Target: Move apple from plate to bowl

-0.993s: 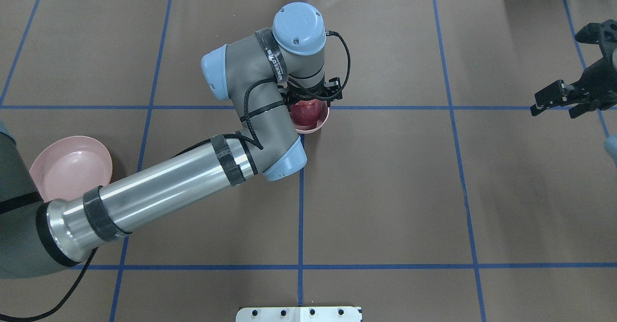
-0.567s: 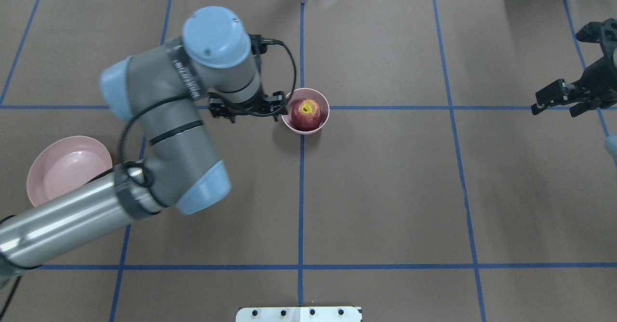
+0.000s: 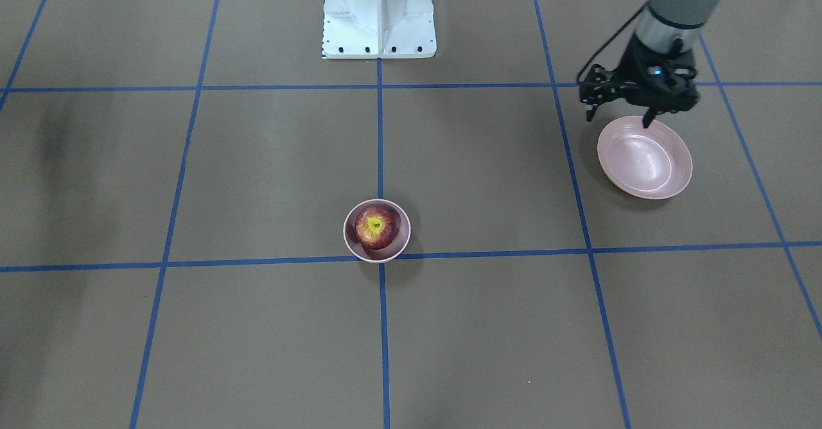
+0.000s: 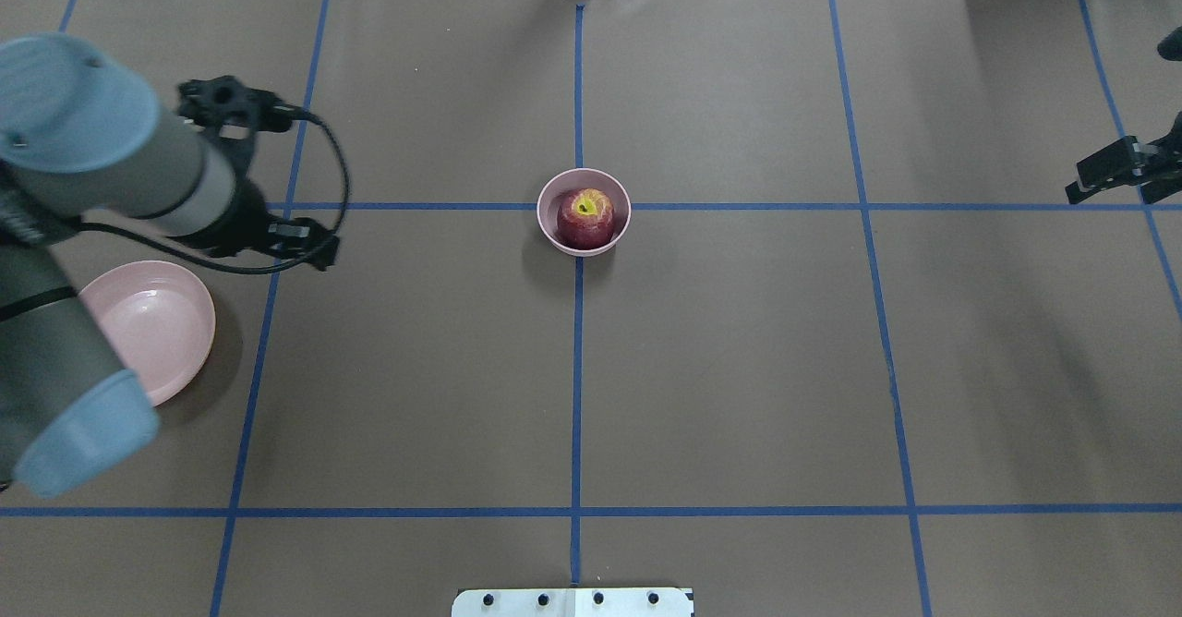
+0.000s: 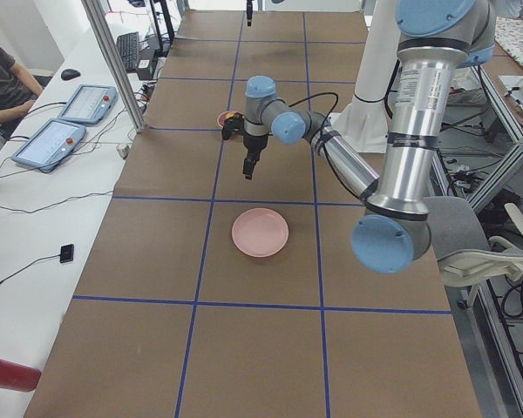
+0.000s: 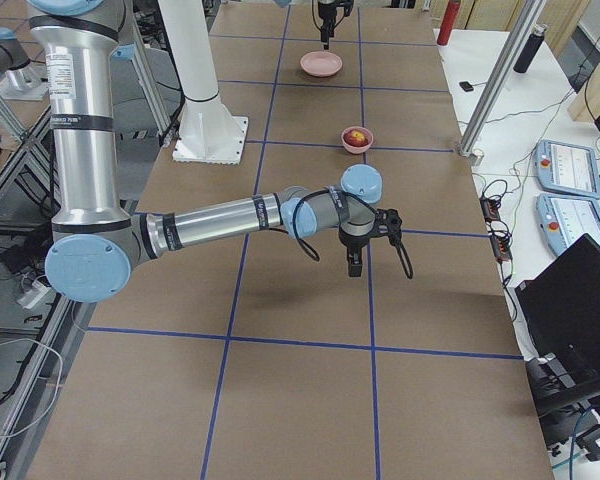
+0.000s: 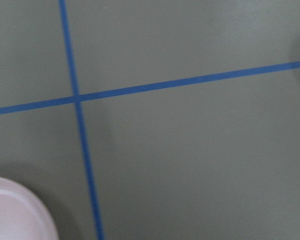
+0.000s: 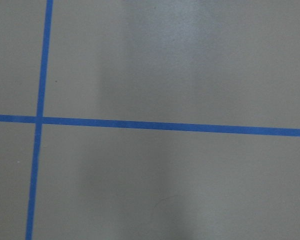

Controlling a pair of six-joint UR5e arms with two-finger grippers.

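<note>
The dark red apple (image 4: pixel 585 218) with its yellow stem patch sits inside the small pink bowl (image 4: pixel 548 228) at the table's middle; both also show in the front view, apple (image 3: pixel 375 226) and bowl (image 3: pixel 350 246). The wide pink plate (image 4: pixel 162 317) lies empty at the left, but at the right in the front view (image 3: pixel 644 159). My left gripper (image 4: pixel 272 240) is open and empty, hovering just beyond the plate and far left of the bowl; in the front view (image 3: pixel 620 115) its jaws stand apart. My right gripper (image 4: pixel 1131 174) is open and empty at the far right edge.
Blue tape lines grid the brown table cover. The white robot base plate (image 3: pixel 379 11) is at the near middle edge. The left wrist view shows only the plate's rim (image 7: pixel 15 210) and tape lines. An operator sits beyond the far table edge (image 5: pixel 0 78).
My left gripper has let go of the apple in the bowl and swung back left to beside the plate. My right gripper has shifted a little further right.
</note>
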